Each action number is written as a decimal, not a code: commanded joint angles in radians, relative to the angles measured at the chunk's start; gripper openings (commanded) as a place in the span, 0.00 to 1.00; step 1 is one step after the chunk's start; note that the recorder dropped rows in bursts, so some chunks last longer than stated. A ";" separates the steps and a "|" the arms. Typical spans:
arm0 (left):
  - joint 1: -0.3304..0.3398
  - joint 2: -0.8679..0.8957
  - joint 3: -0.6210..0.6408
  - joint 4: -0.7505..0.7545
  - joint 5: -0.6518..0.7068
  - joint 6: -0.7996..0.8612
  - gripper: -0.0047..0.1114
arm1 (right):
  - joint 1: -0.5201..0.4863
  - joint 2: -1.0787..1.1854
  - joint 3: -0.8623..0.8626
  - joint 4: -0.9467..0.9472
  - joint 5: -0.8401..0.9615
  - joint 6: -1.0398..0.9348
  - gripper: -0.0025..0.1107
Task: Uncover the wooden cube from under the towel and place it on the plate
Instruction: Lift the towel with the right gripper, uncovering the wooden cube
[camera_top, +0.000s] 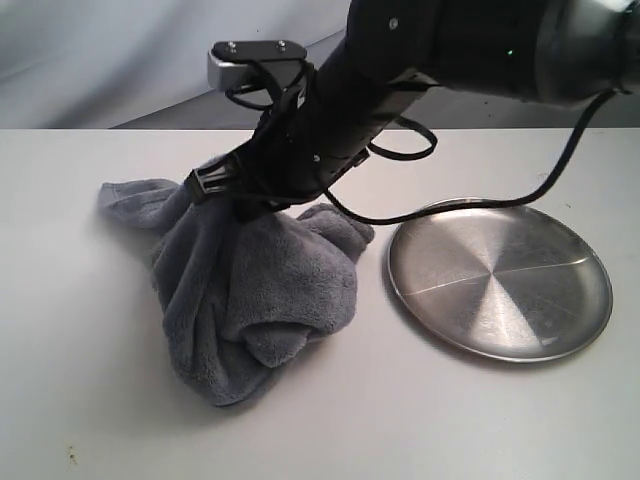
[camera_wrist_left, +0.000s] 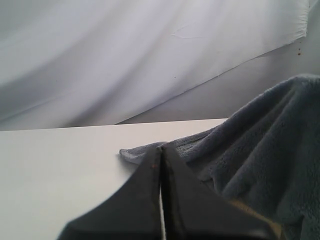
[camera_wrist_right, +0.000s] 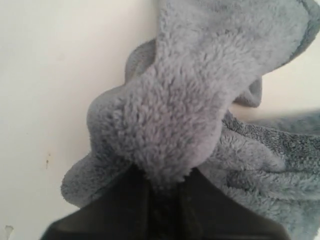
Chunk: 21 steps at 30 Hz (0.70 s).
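The right arm reaches in from the upper right of the exterior view and slopes down across the middle, its wrist tilted low with the camera mount riding on top. The right gripper points downward, its dark fingers pinched on a bunched fold of the towel that hides the tips. The left gripper is held well above the table, jaws pressed flat together with nothing between them; its arm is out of the exterior view

Fluffy cloth towel; shiny brushed-metal plate.
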 joint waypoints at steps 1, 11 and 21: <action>-0.005 -0.004 0.004 -0.002 0.000 -0.003 0.04 | 0.001 -0.068 -0.006 -0.021 -0.054 0.015 0.02; -0.005 -0.004 0.004 -0.002 0.000 -0.003 0.04 | -0.001 -0.128 -0.006 -0.150 -0.132 0.112 0.02; -0.005 -0.004 0.004 -0.002 0.000 -0.003 0.04 | -0.003 -0.130 -0.006 -0.503 -0.190 0.339 0.02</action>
